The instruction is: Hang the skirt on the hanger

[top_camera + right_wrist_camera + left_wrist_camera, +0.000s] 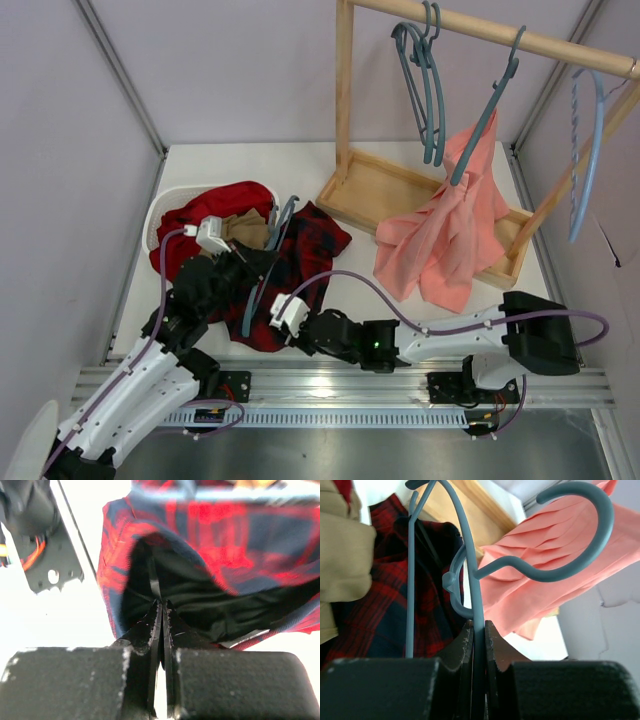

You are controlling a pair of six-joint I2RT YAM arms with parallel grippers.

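Note:
The plaid skirt (318, 243) lies crumpled on the table in front of both arms. The slate-blue hanger (272, 250) stands slanted over it, and my left gripper (244, 262) is shut on its thin bar. In the left wrist view that bar (478, 585) runs up from between the closed jaws of the left gripper (478, 628), with the hook (592, 540) curving to the right. My right gripper (278, 318) is at the skirt's near edge. In its wrist view the right gripper (161, 606) is shut on a thin black strap inside the skirt (225, 535), by the black lining.
A white basket (160, 210) at the left holds a plain red garment (215, 205) and a tan cloth (245, 232). A wooden rack (345, 120) at the back right carries several hangers (428, 80), a salmon-pink garment (450, 240) and a paler blue hanger (590, 150).

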